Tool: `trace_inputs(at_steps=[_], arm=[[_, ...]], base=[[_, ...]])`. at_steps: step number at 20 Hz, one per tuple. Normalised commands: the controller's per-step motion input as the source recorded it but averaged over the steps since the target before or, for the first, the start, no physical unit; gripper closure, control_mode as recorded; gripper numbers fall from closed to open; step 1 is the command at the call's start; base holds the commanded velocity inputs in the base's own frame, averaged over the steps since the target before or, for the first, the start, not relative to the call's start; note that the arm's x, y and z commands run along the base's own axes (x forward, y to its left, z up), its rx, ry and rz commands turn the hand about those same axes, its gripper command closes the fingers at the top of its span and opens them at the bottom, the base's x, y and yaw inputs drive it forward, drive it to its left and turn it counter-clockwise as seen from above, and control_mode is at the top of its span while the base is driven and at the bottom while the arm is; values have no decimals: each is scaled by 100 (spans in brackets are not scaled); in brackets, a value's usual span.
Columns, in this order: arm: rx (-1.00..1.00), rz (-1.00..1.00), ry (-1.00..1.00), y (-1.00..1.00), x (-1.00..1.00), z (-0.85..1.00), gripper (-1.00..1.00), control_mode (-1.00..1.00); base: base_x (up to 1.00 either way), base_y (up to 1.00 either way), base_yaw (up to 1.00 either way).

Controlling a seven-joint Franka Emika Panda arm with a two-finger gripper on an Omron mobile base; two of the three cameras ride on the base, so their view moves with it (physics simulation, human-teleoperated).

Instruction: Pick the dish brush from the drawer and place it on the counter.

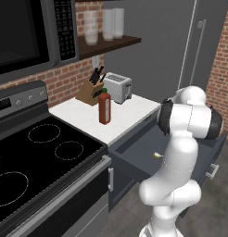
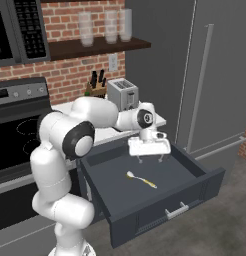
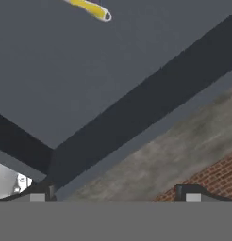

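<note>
The claw [image 2: 150, 161] is seen with its jaws spread wide and nothing between them, hanging above the floor of the open drawer [image 2: 195, 167], toward the drawer's back part, with a clear gap beneath the fingertips. The dish brush [image 2: 141, 180] is found lying flat on the drawer floor, nearer the drawer front than the claw and apart from it; its whitish head is turned toward the drawer's left wall and its yellow handle toward the front. In the hand view the yellow handle end [image 3: 92, 8] is caught at the top edge, with the drawer's wall [image 3: 136, 117] crossing below it. Behind the drawer lies the white worktop [image 1: 129, 113], on which a red bottle [image 1: 104, 107], a toaster [image 1: 117, 87] and a knife block [image 1: 91, 90] are stood.
</note>
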Motion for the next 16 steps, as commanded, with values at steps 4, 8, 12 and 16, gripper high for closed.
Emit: trace_inputs(at_steps=[4,8,12,16], arm=[[37,52,-1,0,33,-46,-100,-100],[44,48,0,0,63,-54,-100,-100],[38,34,0,1,42,-29,-100,-100],[4,16,-2,13,14,-42,-100,-100]], base=[[0,0,0],[0,0,0],[0,0,0],[0,0,0]])
